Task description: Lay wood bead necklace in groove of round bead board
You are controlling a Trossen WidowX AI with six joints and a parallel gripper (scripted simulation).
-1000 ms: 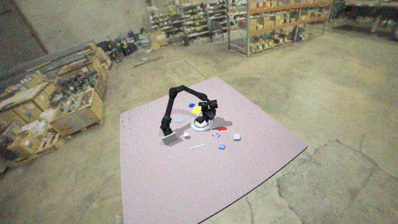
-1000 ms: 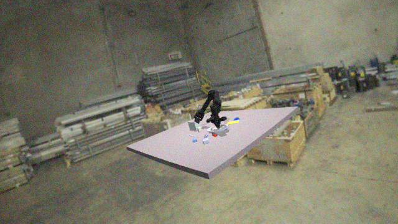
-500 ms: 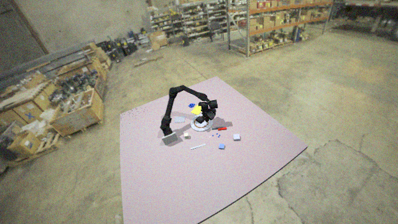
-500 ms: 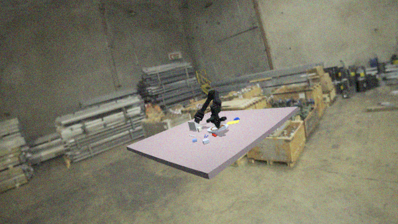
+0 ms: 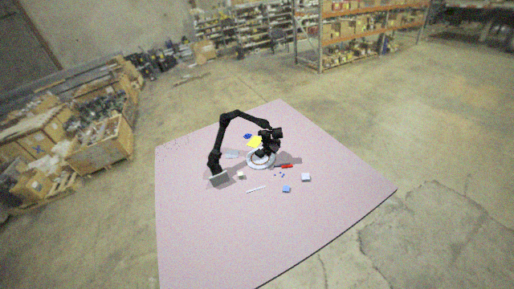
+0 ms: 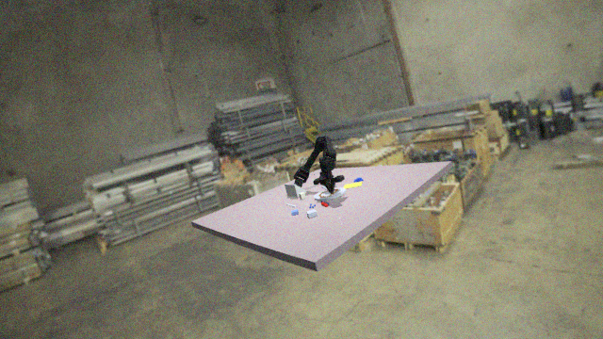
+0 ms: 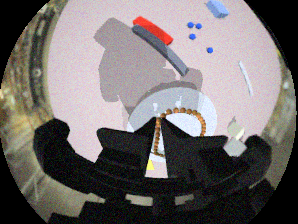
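Note:
The round pale bead board point(image 5: 261, 167) point(image 6: 340, 194) point(image 7: 141, 114) lies on the table under my gripper. The wood bead necklace point(image 7: 183, 110) is a string of brown-orange beads over the board. In the wrist view its arc curves to the right of the fingertips, and another run shows between the fingers, ending near the board's near edge. The black fingers hide the rest of it. My gripper point(image 7: 158, 119) points down over the board, its tips together at the left end of the arc, shut on the necklace. Whether the beads sit in the groove cannot be told.
A red bar point(image 5: 287, 166) point(image 7: 152, 30) and a dark grey strip lie beside the board. Several small blue balls point(image 7: 192, 36), a white stick point(image 5: 255, 189) point(image 7: 246, 78), a blue block point(image 5: 286, 189), a pale block point(image 5: 305, 177), a cream cube point(image 5: 240, 175) and a yellow piece point(image 5: 254, 141) lie around.

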